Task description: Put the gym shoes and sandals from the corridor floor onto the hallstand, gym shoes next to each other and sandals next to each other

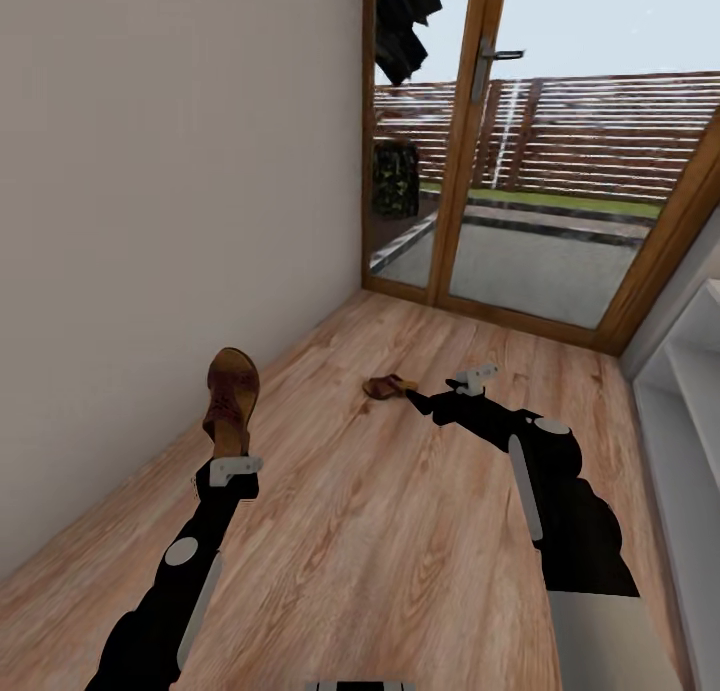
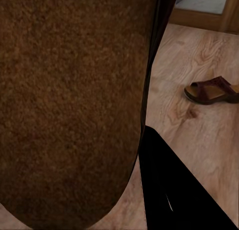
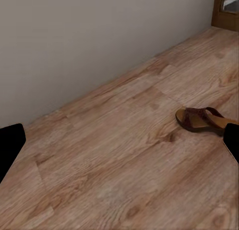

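One sandal [image 1: 232, 399] is up in my left gripper [image 1: 228, 463], squeezed tight. It looks light and flat. The other sandal [image 1: 390, 386] lies far ahead on the wood floor [image 1: 380, 531]. My right gripper [image 1: 420, 401] sits wide open well short of it, holding nothing. I'd grab its side. A wall [image 1: 150, 221] stands left.

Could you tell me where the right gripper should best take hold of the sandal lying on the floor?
Probably across the sandal's narrow open heel end, from above: it lies flat, sole down on the floor, strap bulging over the toe. The right gripper is still well short of it.
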You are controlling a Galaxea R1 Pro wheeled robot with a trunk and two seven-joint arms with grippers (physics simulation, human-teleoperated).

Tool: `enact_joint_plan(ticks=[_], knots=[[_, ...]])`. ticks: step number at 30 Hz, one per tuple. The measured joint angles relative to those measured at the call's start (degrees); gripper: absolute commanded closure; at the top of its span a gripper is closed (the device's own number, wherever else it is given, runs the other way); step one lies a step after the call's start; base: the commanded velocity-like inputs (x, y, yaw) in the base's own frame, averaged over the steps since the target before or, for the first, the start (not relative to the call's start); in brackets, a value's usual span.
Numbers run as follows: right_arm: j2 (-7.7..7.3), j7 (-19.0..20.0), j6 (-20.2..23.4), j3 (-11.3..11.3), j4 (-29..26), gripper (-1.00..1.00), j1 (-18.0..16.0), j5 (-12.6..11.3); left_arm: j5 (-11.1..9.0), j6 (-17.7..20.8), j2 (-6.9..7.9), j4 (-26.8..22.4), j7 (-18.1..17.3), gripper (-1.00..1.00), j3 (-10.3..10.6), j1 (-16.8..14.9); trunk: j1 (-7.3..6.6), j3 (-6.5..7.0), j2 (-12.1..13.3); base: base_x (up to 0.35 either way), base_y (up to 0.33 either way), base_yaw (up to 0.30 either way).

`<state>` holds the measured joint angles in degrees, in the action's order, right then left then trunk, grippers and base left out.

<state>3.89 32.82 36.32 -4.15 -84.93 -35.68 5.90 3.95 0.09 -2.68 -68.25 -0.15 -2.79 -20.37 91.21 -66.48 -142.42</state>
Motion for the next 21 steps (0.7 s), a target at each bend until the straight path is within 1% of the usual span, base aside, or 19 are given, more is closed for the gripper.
enact_joint_plan(ticks=[12,21], knots=[[-0.01,0.0,0.0,0.0,0.0,-1.0,0.0,0.0,0.0,0.0,0.0,0.0,0.0,1.0,0.0,0.0,0.0,0.0,0.0,0.334,-0.093,0.009],[0.01,0.0,0.0,0.0,0.0,-1.0,0.0,0.0,0.0,-0.1,0.01,0.0,0.0,1.0,0.0,0.0,0.0,0.0,0.0,0.307,-0.128,0.249]])
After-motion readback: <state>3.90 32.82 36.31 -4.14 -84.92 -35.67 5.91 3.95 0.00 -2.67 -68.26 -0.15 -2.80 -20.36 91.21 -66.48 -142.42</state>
